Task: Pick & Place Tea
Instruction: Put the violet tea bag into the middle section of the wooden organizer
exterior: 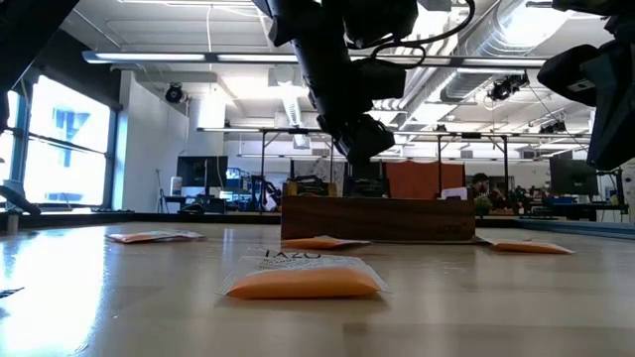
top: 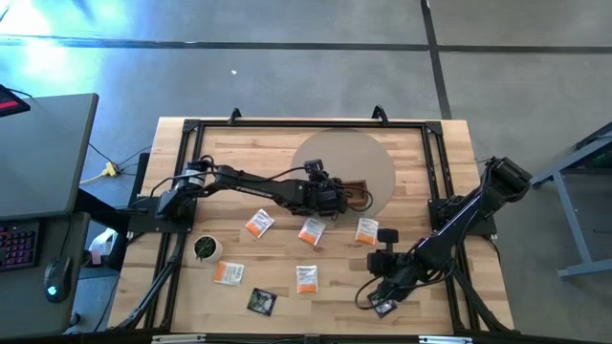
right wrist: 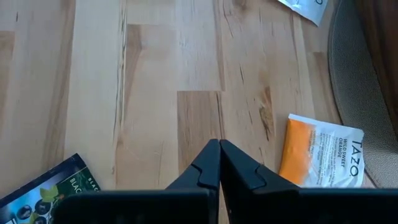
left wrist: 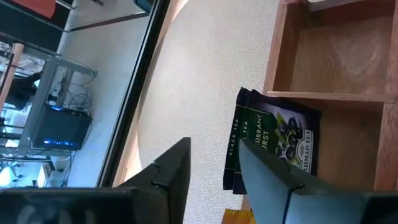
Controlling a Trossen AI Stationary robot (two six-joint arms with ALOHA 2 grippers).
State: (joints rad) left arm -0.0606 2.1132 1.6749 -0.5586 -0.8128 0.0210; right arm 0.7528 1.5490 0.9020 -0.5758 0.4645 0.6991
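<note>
In the high view, the left gripper (top: 326, 180) hung over the wooden tray (top: 360, 185) at the middle of the table (top: 421, 153), while the right gripper (top: 381, 302) was low near the front edge, above a black packet (top: 384, 307). Five white-and-orange packets (top: 258, 224) and another black packet (top: 261, 301) lay loose on the wood, and a small cup (top: 206, 248) stood at the left. Most of the sorting seemed not yet done.

In the low view, the tray (exterior: 377, 218) stood behind an orange packet (exterior: 304, 278), with the dark arm above it.

In the left wrist view, the fingers (left wrist: 171, 171) stood apart, and a black currant packet (left wrist: 277, 140) rested half over the tray's edge, free of them; this one looked just placed.

In the right wrist view, the fingers (right wrist: 219, 165) were closed together on nothing, between one black packet (right wrist: 43, 190) and one orange packet (right wrist: 320, 155).
</note>
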